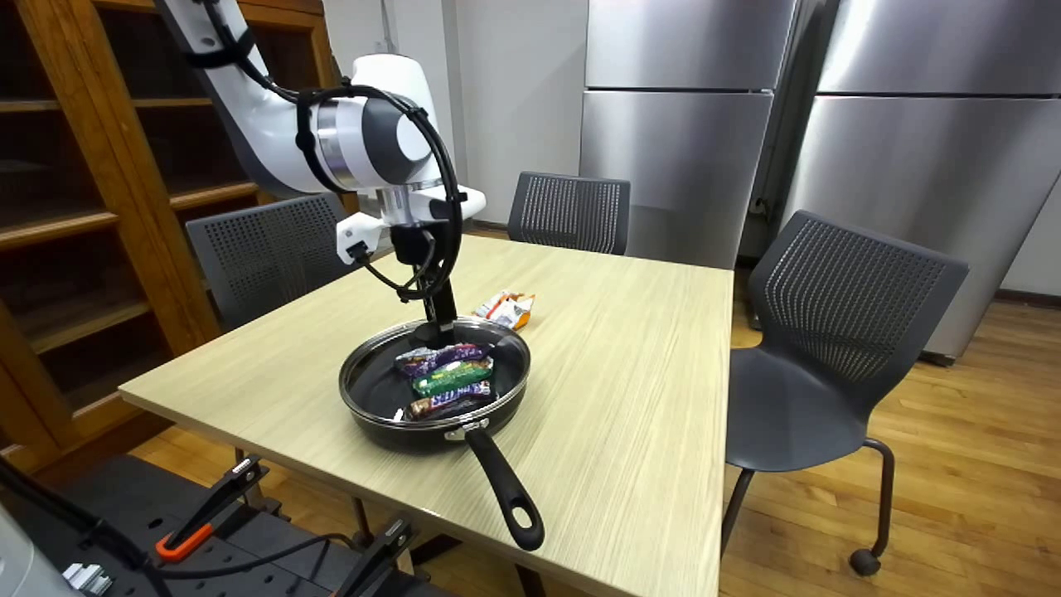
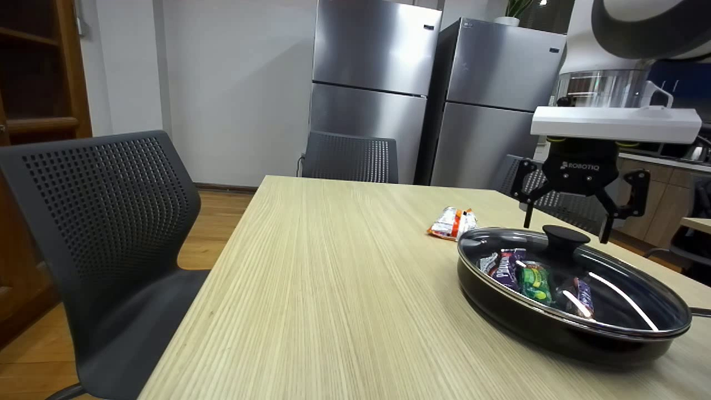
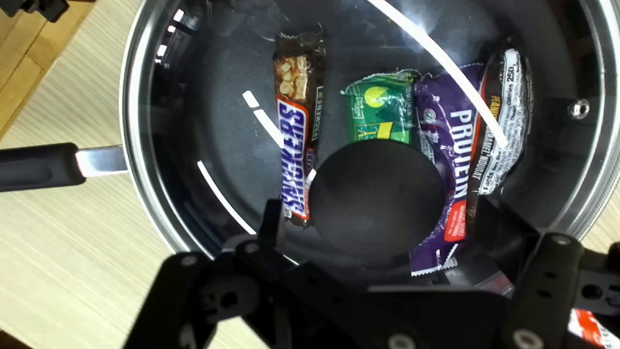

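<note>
A black frying pan (image 1: 398,435) stands on the table, covered by a glass lid with a steel rim (image 3: 127,97). The lid's round black knob (image 2: 565,236) also shows in the wrist view (image 3: 377,198). Under the glass lie a Snickers bar (image 3: 293,155), a green packet (image 3: 380,106), a purple protein bar wrapper (image 3: 443,121) and a brown-and-white wrapper (image 3: 503,121). My gripper (image 2: 566,223) is open and empty, just above the lid. Its fingers stand apart on either side of the knob. In the wrist view the gripper (image 3: 387,225) partly hides the lid's near edge.
A white-and-orange packet (image 1: 507,309) lies on the table (image 1: 613,398) beside the pan. The pan's black handle (image 1: 506,489) reaches toward the table edge. Grey chairs (image 1: 572,211) stand around the table. Orange-tipped clamps (image 1: 186,539) sit on the dark robot stand.
</note>
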### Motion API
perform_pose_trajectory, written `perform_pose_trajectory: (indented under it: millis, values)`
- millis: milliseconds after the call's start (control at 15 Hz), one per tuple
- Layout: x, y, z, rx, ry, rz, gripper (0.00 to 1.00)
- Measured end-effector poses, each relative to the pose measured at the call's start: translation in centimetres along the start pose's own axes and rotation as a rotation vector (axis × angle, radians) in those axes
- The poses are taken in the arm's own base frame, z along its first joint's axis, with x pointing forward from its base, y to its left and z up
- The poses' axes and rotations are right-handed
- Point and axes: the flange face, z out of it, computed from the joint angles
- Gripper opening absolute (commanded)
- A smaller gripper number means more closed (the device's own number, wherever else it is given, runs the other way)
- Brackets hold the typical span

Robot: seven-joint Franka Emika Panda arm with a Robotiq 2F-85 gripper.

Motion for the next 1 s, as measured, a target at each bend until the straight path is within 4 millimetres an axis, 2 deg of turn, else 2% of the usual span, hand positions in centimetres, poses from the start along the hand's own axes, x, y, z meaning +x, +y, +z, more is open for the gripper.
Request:
perform_pose_trajectory:
  millis: [600, 1000]
  values:
    - [0.8, 0.0, -4.7, 0.068, 0.060, 0.005, 1.00]
    - [1.9, 1.6, -7.7, 0.108, 0.103, -0.012, 1.00]
